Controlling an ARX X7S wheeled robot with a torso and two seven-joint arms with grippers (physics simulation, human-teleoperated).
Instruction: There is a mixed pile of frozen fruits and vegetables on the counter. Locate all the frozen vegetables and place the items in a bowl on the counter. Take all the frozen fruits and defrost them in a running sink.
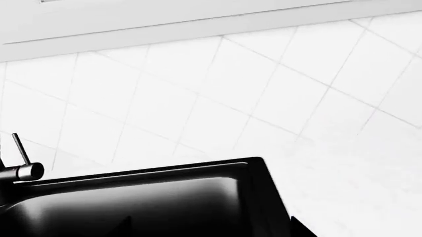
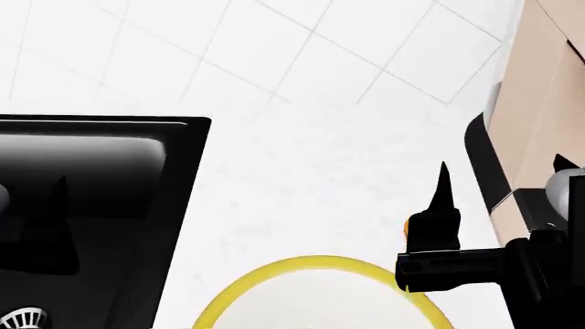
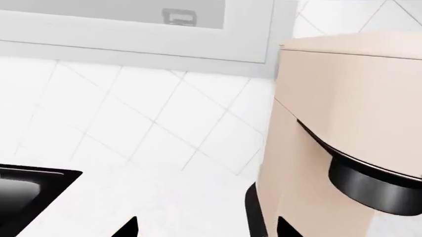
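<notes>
Counter: white worktop (image 2: 320,185) under a white tiled wall, as we see it.
Sink: black basin (image 2: 92,192) on our left, silver strainer (image 2: 23,319) low in it; tap lever (image 1: 23,165) in our left wrist view.
Bowl: yellow-rimmed bowl (image 2: 274,271) at the near edge, between sink and coffee machine (image 2: 539,103).
Carrot: we see a small orange bit (image 2: 405,226) just beside the right gripper (image 2: 439,205).
Right gripper: above the bowl's rim; we cannot tell whether it is parted or closed.
Left gripper: at the left edge of our head view, over the sink.

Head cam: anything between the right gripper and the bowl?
Nothing visible does. The right gripper hangs at the far-right rim of the bowl with no object between. An orange sliver peeks out beside the gripper; the coffee machine stands on its other side, off that path.
</notes>
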